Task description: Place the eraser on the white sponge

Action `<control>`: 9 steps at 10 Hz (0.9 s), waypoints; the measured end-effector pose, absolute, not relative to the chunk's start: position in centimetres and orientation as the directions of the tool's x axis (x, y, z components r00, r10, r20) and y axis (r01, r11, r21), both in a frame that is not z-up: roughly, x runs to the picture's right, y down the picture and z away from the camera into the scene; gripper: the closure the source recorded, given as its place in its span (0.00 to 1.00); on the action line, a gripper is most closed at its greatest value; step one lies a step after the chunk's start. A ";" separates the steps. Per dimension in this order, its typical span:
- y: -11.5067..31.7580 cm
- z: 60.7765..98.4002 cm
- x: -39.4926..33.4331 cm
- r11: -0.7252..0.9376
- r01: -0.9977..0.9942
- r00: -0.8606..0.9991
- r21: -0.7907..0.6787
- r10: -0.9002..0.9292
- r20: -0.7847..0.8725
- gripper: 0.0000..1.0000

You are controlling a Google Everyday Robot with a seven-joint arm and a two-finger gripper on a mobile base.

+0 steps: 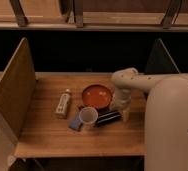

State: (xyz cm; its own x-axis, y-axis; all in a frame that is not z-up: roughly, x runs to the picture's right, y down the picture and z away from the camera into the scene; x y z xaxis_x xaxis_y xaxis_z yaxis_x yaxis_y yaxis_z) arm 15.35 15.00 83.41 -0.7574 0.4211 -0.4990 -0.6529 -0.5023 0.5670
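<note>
- Where the wooden surface (47,136) ends far to the left of the orange bowl (97,96), a tall wooden panel (12,95) stands upright along its edge.
- Left of the orange bowl, and apart from it, a long narrow pale bottle-like item (63,104) lies on its side.
- In front of the bowl and to its left, the white sponge (75,123) lies flat, a small blue-grey pad with nothing on top of it.
- A white cup (88,116) stands upright just in front of the bowl, touching or nearly touching the sponge's right side.
- At the middle of the surface sits the orange bowl itself, upright.
- Just in front of the bowl and to its right, the eraser (108,118) lies flat on the surface, a black oblong with its left end close to the cup; it is not on the sponge.
- Right of the bowl, the end effector (122,111) points down over the eraser's right end; it seems to be at or very near the eraser, but contact is unclear, and I cannot tell whether it is open, closed, or holding anything.
- Further right of the bowl, the white arm (137,81) bends back to the large pale robot body (174,125) at the frame's right edge.
</note>
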 end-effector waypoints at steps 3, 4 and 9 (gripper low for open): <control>15.2 84.2 15.0 -0.502 -0.662 -0.749 0.556 0.425 -0.509 0.35; 15.0 84.5 14.9 -0.503 -0.668 -0.744 0.549 0.430 -0.511 0.35; 14.5 86.2 13.0 -0.490 -0.729 -0.683 0.479 0.468 -0.561 0.35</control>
State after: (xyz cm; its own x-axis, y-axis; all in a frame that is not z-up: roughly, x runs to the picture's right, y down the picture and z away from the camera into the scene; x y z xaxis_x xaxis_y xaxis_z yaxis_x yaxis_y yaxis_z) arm 13.05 14.47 86.24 -0.6827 0.4681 -0.5610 -0.7289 -0.4896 0.4786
